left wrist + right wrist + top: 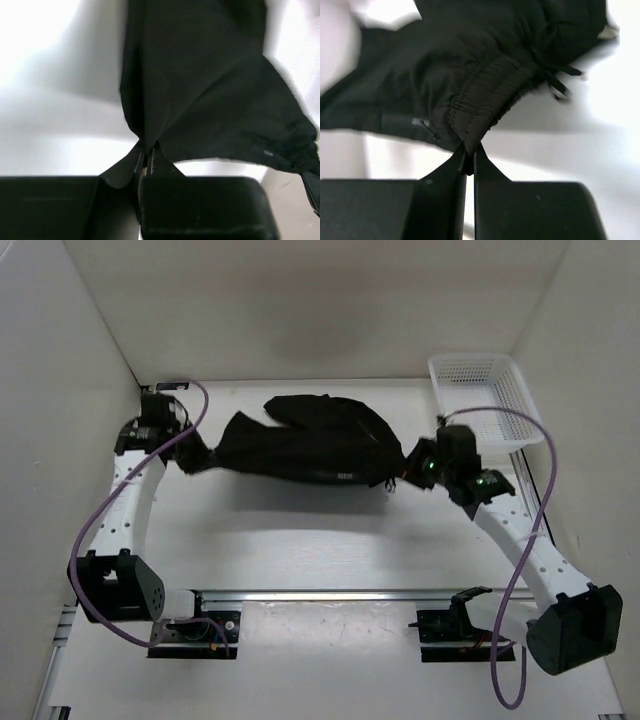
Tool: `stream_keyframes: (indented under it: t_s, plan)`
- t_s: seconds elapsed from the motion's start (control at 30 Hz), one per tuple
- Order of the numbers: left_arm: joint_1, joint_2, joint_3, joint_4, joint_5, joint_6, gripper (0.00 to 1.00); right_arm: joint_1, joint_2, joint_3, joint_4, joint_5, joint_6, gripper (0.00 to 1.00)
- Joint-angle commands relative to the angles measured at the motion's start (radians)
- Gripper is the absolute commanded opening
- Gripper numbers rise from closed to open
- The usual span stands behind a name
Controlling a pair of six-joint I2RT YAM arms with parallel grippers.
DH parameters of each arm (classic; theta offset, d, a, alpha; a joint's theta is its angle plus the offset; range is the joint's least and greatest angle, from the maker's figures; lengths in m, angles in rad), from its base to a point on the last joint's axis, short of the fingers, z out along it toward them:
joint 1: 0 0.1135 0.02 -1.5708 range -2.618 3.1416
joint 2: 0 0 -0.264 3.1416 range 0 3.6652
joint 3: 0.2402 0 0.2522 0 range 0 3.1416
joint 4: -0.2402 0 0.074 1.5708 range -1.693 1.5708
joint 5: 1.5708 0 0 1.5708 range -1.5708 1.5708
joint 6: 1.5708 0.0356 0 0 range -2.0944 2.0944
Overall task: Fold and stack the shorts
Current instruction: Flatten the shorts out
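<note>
The black shorts point(305, 445) hang stretched between my two grippers above the white table, casting a shadow below. My left gripper point(192, 455) is shut on the left end of the fabric; in the left wrist view the cloth point(200, 80) fans out from the gripper point(146, 150). My right gripper point(412, 468) is shut on the gathered elastic waistband point(485, 95), pinched at the fingertips point(469, 152). A drawstring point(560, 80) dangles from the waistband.
A white mesh plastic basket point(480, 400) stands at the back right, just behind the right arm. White walls enclose the table at the left, back and right. The arm bases and a metal rail point(330, 595) are at the near edge.
</note>
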Motion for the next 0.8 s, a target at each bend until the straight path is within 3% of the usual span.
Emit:
stream_keyframes:
  t_s: [0.0, 0.07, 0.1, 0.13, 0.17, 0.23, 0.37, 0.47, 0.5, 0.53, 0.6, 0.7, 0.77]
  plan:
    - [0.008, -0.125, -0.247, -0.033, -0.066, 0.012, 0.1, 0.082, -0.092, -0.18, -0.051, 0.028, -0.045, 0.0]
    - [0.008, -0.202, -0.411, -0.044, -0.077, 0.0, 0.13, 0.148, -0.157, -0.247, -0.051, -0.008, -0.034, 0.08]
    - [0.008, -0.234, -0.445, -0.044, -0.091, 0.0, 0.28, 0.172, -0.177, -0.274, -0.062, -0.028, -0.034, 0.24]
    - [0.02, -0.281, -0.465, -0.073, -0.091, -0.01, 0.5, 0.224, -0.21, -0.306, -0.071, -0.044, -0.043, 0.46]
    - [0.02, -0.297, -0.465, -0.073, -0.091, -0.011, 0.83, 0.248, -0.22, -0.306, -0.12, -0.044, -0.053, 0.72]
    - [0.02, -0.306, -0.424, -0.073, -0.111, -0.011, 0.95, 0.283, -0.232, -0.289, -0.201, 0.017, -0.064, 0.84]
    - [0.008, -0.187, -0.252, -0.082, -0.171, 0.023, 0.96, 0.234, -0.254, -0.229, -0.291, 0.139, -0.094, 0.87]
    - [-0.024, -0.036, -0.11, -0.07, -0.18, 0.083, 0.87, 0.098, -0.223, -0.215, -0.28, 0.127, -0.094, 0.74]
    - [-0.049, 0.004, -0.037, -0.07, -0.192, 0.107, 0.85, 0.026, -0.177, -0.202, -0.257, 0.107, -0.094, 0.6]
    - [-0.06, 0.044, -0.002, -0.07, -0.192, 0.12, 0.83, -0.007, -0.15, -0.193, -0.236, 0.107, -0.094, 0.53]
    - [-0.092, 0.153, 0.061, -0.07, -0.205, 0.132, 0.83, -0.069, -0.047, -0.171, -0.193, 0.09, -0.103, 0.46]
    - [-0.13, 0.281, 0.173, -0.079, -0.226, 0.141, 0.83, -0.079, 0.138, -0.059, -0.174, 0.177, -0.143, 0.48]
    - [-0.15, 0.342, 0.248, -0.079, -0.24, 0.15, 0.86, -0.079, 0.226, 0.005, -0.174, 0.2, -0.174, 0.56]
